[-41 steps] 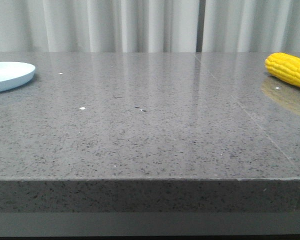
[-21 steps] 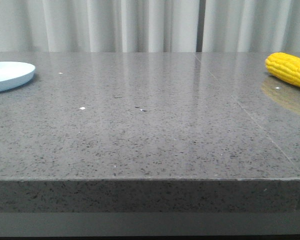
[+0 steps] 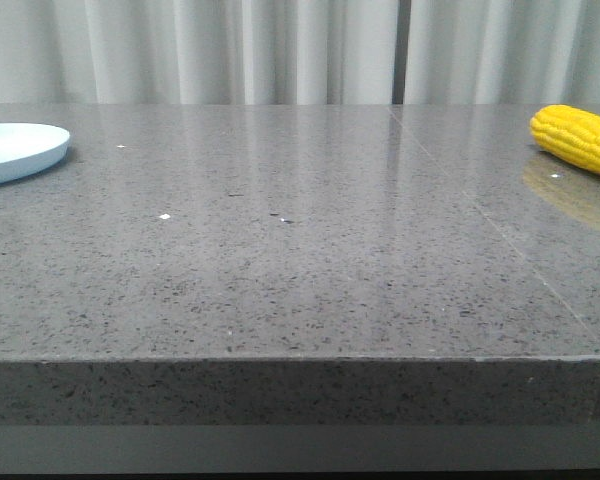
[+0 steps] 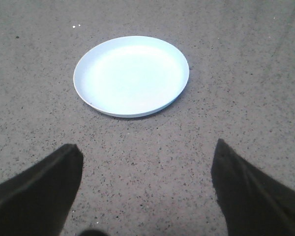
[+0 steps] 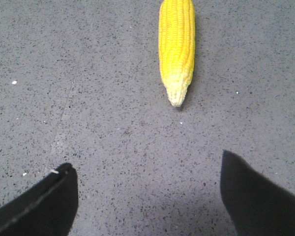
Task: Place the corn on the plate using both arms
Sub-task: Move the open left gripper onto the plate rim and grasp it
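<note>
Corn (image 3: 578,137): one bright yellow cob with neat rows of kernels, lying flat on the bench (image 3: 300,240) at its far right side in the front view, partly cut off by the frame edge. A faint yellow reflection shows on the polished surface just before it. In the right wrist view the corn (image 5: 177,46) tapers to a paler tip that points toward the right pincer (image 5: 147,191); the cob lies apart from the fingers, untouched, with bare bench between.

Plate (image 3: 15,150): round, shallow, pale blue-white, low raised rim, plain. It sits on the far left side of the bench in the front view, well apart from the corn, with the whole width of the bench between them. In the left wrist view the plate (image 4: 132,74) is seen whole and holds nothing.

Left pincer (image 4: 147,191): dark fingers (image 4: 39,196) spread wide, gripping nothing, held above the bench short of the plate and not touching it.

Right pincer: dark fingers (image 5: 260,196) spread wide, gripping nothing, above the bench short of the corn's tip.

Bench: grey speckled stone-like top, glossy, with a thin seam running across its right part and a few small white flecks on the left half.

Backdrop: pale pleated curtain (image 3: 280,50) behind the bench.
</note>
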